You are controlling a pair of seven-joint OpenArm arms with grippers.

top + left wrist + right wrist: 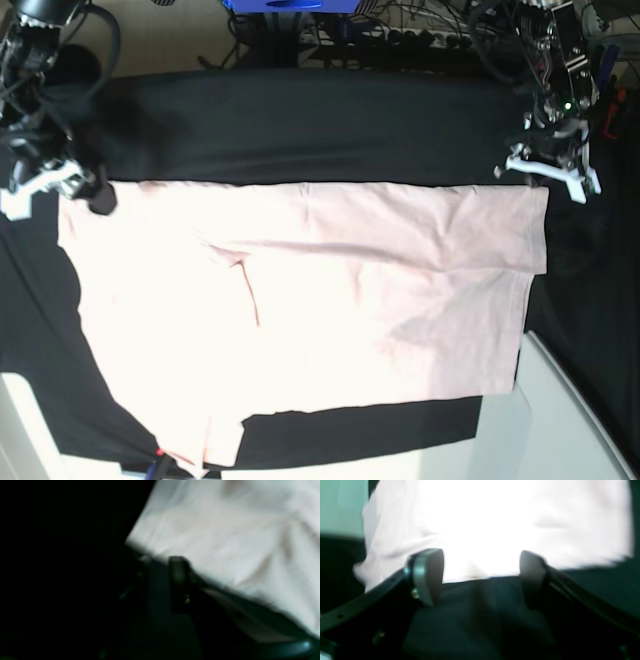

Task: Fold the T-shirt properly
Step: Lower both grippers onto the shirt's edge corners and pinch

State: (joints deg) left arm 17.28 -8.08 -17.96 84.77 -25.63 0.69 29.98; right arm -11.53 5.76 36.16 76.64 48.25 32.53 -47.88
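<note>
The pale pink T-shirt (300, 290) lies partly folded on the black table cloth (300, 130), its plain side up, with a sleeve sticking out at the bottom left. My right gripper (85, 190) sits at the shirt's far left corner. In the right wrist view its fingers (428, 576) stand wide apart and open, with the shirt's edge (495, 525) running between their tips. My left gripper (548, 168) hovers at the far right corner. The left wrist view is blurred, showing one finger (178, 571) at the shirt's edge (225, 530), jaws slightly parted, holding nothing.
The black cloth covers the table beyond the shirt on all sides. A white surface (575, 420) shows at the bottom right and another at the bottom left corner. Cables and a blue object (290, 5) lie past the table's far edge.
</note>
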